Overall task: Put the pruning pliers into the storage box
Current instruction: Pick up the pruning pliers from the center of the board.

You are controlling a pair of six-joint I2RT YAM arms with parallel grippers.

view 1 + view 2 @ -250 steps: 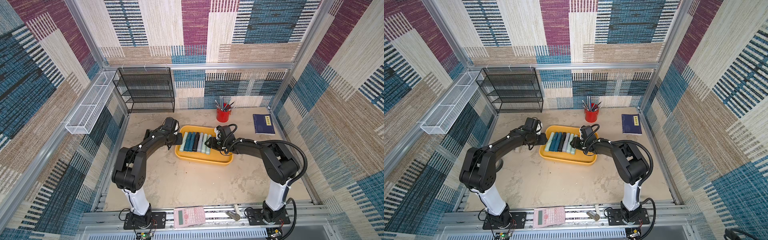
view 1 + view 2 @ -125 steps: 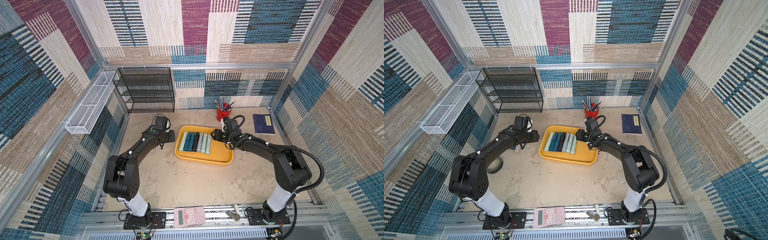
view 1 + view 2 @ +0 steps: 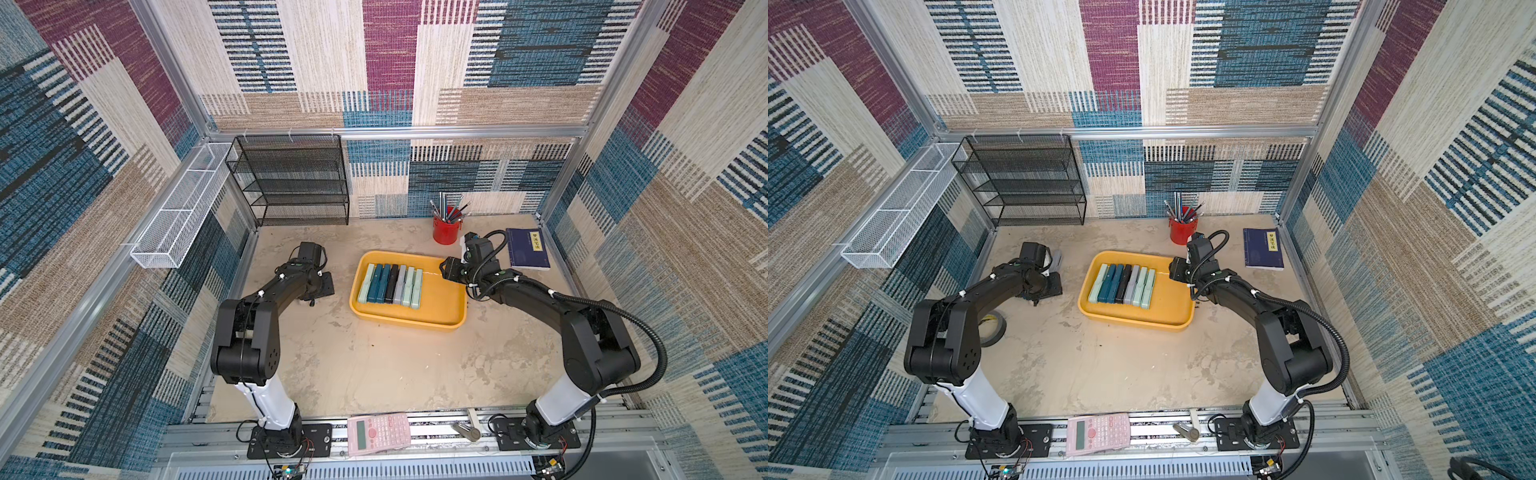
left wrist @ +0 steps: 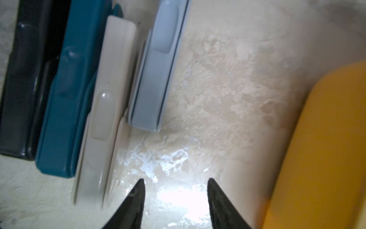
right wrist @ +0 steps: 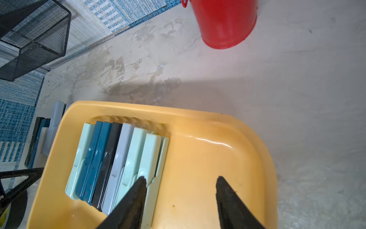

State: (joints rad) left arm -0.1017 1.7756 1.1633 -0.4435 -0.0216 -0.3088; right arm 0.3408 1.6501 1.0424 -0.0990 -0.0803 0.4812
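The storage box (image 3: 440,309) is a shallow yellow tray in the middle of the table in both top views. Several pruning pliers (image 3: 390,284) lie side by side in its left half, mint, teal, black and grey (image 5: 118,160). More pliers lie on the table left of the box: black, teal, whitish (image 4: 103,123) and light grey (image 4: 156,79). My left gripper (image 4: 175,181) hangs open and empty over bare table beside them, also seen in a top view (image 3: 322,286). My right gripper (image 5: 181,178) is open and empty above the box's right half (image 3: 448,268).
A red pencil cup (image 3: 445,230) stands just behind the right gripper, a dark blue book (image 3: 528,248) to its right. A black mesh rack (image 3: 291,180) is at the back left, a white wire basket (image 3: 178,224) on the left wall. A tape roll (image 3: 992,328) lies by the left arm. A pink calculator (image 3: 378,434) sits on the front rail.
Both grippers have pulled back from the box. The left one moved left over the loose pliers and opened wider. The right one moved back toward the red cup.
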